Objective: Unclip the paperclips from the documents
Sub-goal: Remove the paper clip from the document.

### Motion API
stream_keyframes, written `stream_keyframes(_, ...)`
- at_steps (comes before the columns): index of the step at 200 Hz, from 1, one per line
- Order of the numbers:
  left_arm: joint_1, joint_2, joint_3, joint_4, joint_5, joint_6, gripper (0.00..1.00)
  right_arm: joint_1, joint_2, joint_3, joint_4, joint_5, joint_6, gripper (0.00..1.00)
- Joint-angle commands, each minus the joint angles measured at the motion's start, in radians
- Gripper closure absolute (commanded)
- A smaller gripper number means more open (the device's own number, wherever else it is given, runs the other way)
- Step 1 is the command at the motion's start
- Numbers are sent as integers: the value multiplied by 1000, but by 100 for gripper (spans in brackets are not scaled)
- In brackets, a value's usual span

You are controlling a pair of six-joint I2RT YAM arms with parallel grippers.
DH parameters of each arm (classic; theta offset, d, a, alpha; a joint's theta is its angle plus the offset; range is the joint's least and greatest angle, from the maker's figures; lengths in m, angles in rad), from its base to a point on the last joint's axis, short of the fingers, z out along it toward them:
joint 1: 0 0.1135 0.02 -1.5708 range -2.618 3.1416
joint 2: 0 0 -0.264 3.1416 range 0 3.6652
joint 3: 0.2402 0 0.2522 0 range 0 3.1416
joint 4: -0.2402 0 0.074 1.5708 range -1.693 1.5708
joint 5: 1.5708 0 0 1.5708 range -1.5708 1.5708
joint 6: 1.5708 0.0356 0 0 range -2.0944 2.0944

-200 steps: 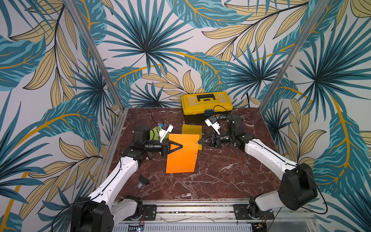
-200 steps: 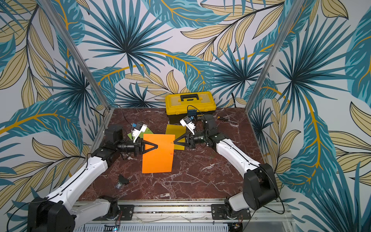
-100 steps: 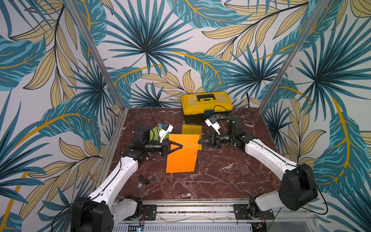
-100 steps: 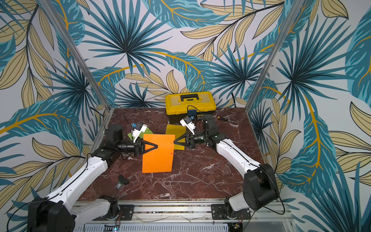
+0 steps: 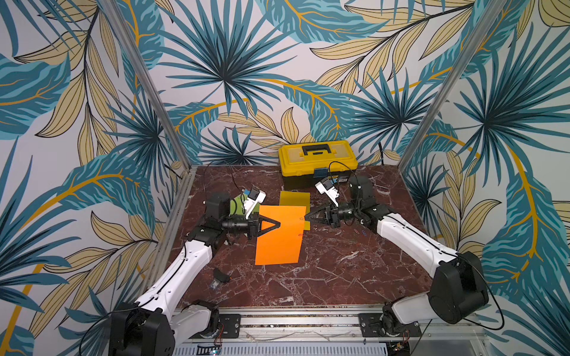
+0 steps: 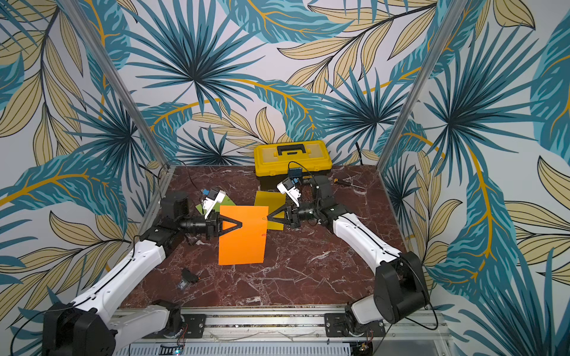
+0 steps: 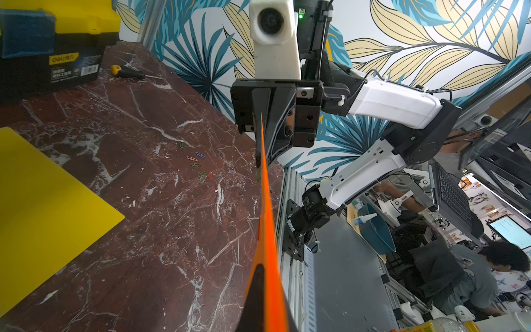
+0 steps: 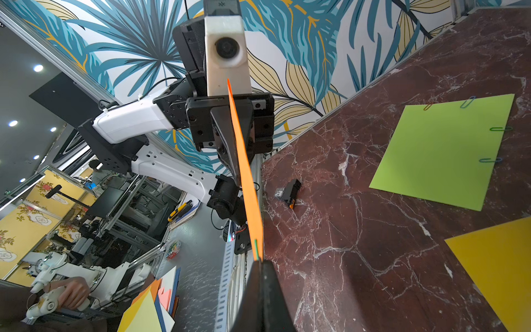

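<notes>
The orange document (image 5: 279,237) is held on edge above the marble table between both arms. My left gripper (image 5: 279,224) is shut on its left edge, and the wrist view shows the sheet running out of the gripper (image 7: 263,270). My right gripper (image 5: 306,218) is shut on a green paperclip (image 8: 256,249) at the sheet's right edge. A red paperclip (image 5: 300,235) sits lower on that edge. The yellow document (image 5: 293,198) lies flat behind. The lime green document (image 8: 442,155) lies flat with several paperclips (image 8: 490,160) on its edges. Loose paperclips (image 7: 196,161) lie on the table near the right arm.
A yellow-and-black toolbox (image 5: 317,158) stands at the back wall, with a yellow-handled screwdriver (image 6: 344,182) to its right. A small black object (image 5: 220,276) lies on the table near the left arm. The metal rail (image 5: 293,320) runs along the front edge.
</notes>
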Motion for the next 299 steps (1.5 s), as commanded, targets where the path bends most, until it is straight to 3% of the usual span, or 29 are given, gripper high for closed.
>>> stream_keyframes(1,15,-22,-7,18,4,-1,100,-10,-27,-12,-10,16,-7,98)
stream_keyframes(201,32,-40,-17,18,-1,-1,100,-47,-41,-56,-54,91,-16,100)
stream_keyframes(249,35,-44,-27,18,-1,1,100,-123,-73,-143,-72,234,34,100)
stream_keyframes(299,36,-46,-34,18,2,5,100,-272,-70,-251,-73,449,172,100)
